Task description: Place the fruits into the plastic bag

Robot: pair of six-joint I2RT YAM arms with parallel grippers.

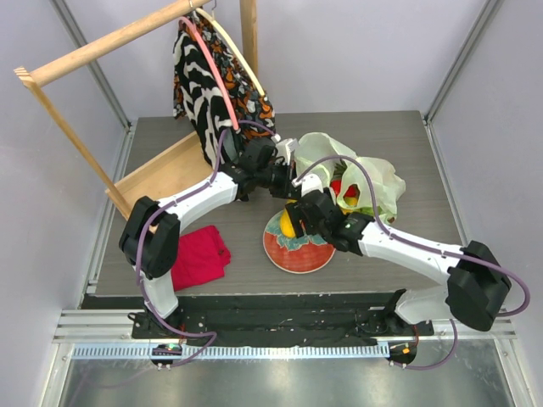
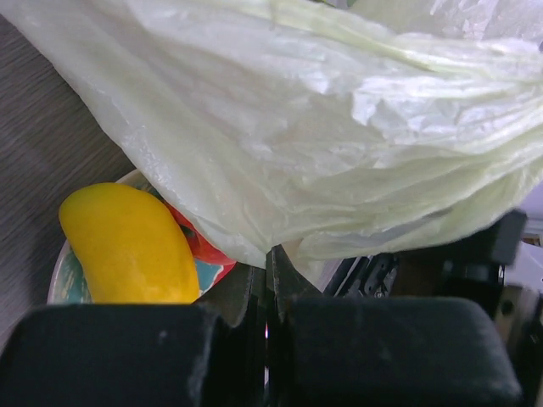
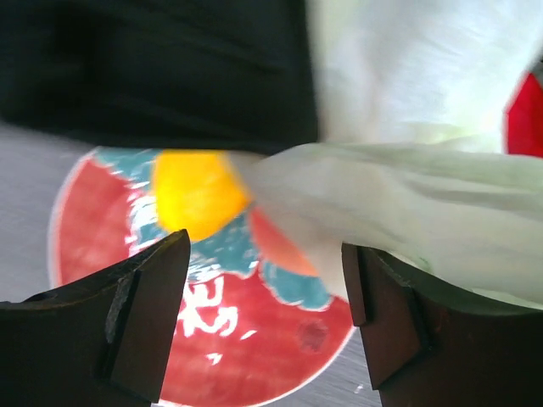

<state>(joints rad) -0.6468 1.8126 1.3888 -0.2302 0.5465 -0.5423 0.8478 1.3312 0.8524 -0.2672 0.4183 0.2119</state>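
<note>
One mango (image 2: 127,242) on one plate (image 3: 254,339); right tool (image 3: 263,254) wide above; left tool (image 2: 267,264) tight on plastic bag (image 2: 339,127)

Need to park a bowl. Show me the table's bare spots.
Free: the back right corner behind the bag, and the strip between bag and right table edge. Crowded: the middle around the plate, and front left by the red cloth.

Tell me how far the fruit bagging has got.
Done: at least one red fruit shows inside the bag. In hand: the left gripper is shut on the bag's edge, and the right gripper hangs open over the plate. Left: a yellow mango lies on the plate, not yet bagged.
</note>
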